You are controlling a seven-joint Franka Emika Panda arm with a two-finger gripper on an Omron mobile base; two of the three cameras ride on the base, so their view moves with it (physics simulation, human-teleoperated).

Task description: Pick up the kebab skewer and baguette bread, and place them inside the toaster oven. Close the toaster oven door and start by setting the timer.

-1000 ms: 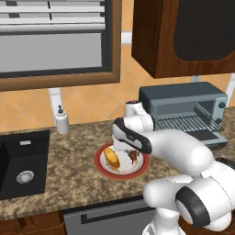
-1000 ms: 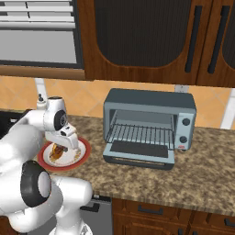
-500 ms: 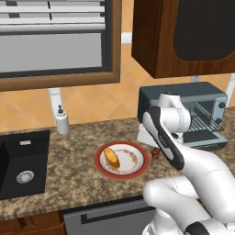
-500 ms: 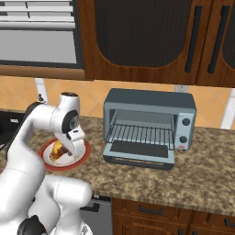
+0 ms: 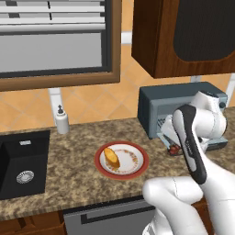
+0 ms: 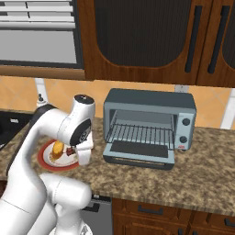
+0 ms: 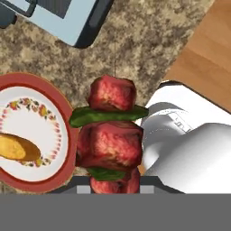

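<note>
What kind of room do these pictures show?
Most likely a home kitchen: a toaster oven stands on a granite counter, a black sink is set into it, and wooden cabinets hang above.

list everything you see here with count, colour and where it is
kebab skewer: one, red chunks with green slices, held in the gripper above the counter
baguette bread: one, golden, on the plate
plate: one, white with red rim, on the counter left of the oven
toaster oven: one, blue-grey, on the counter
toaster oven door: one, folded down open
soap dispenser: one, white, by the wall
sink: one, black, far left
gripper: one, dark fingertips, shut on the skewer
</note>
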